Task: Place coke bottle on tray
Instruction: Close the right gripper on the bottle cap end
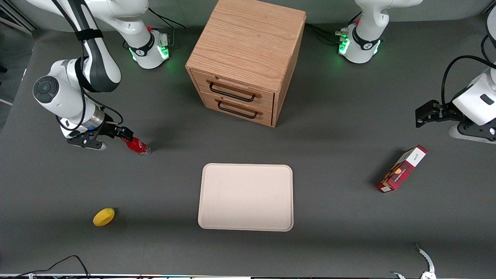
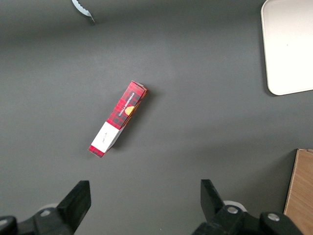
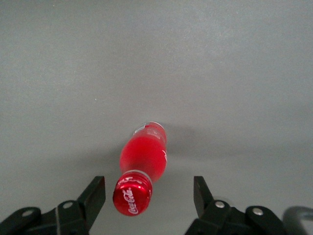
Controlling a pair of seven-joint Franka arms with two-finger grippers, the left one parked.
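The coke bottle (image 1: 135,146) stands on the dark table toward the working arm's end, farther from the front camera than the tray (image 1: 246,197). It has a red body, red cap and clear base. In the right wrist view the bottle (image 3: 142,161) shows from above, its cap between my open fingers (image 3: 96,193), nearer one finger than the other, touching neither. My gripper (image 1: 121,133) hovers over the cap, open. The cream tray lies flat near the table's middle, well apart from the bottle.
A wooden two-drawer cabinet (image 1: 244,62) stands farther from the front camera than the tray. A yellow lemon (image 1: 104,216) lies nearer the camera than the bottle. A red and white carton box (image 1: 401,169) lies toward the parked arm's end, also in the left wrist view (image 2: 118,118).
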